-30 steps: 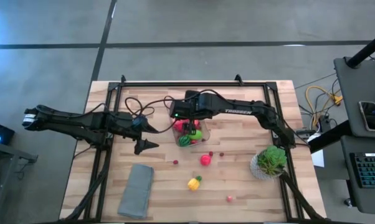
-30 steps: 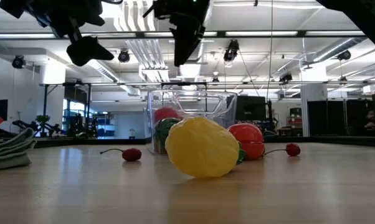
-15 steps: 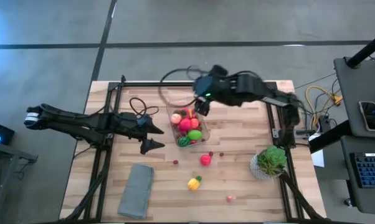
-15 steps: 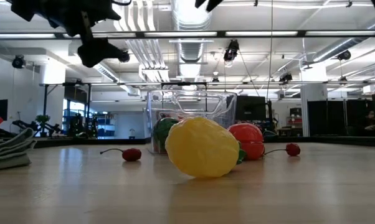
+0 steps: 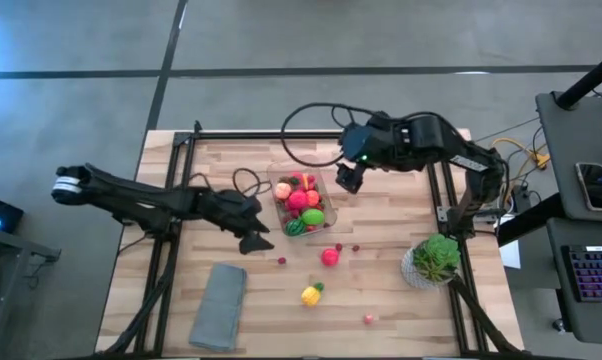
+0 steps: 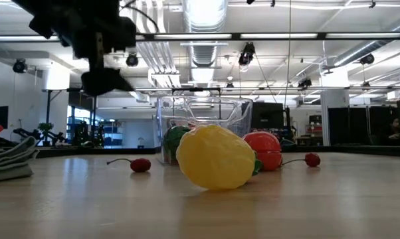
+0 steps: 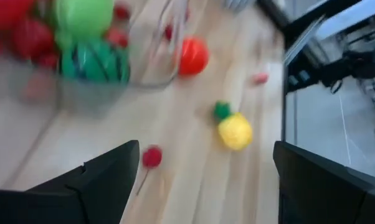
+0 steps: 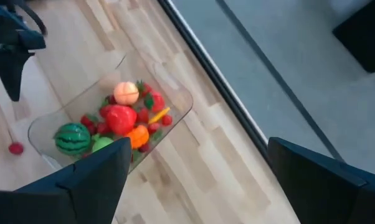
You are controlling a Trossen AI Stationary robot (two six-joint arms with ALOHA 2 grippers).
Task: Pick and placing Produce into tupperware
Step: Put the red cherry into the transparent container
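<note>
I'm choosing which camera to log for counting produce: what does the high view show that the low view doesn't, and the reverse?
Only the high view shows the right gripper open beside the tupperware, the potted plant, the small red piece near the table's front edge, and the container's mixed contents from above.

Only the low view shows the room behind the table and the yellow fruit hiding part of the container.

Both show the tupperware, yellow fruit, red fruit, grey cloth, loose cherries, and the open left gripper.
</note>
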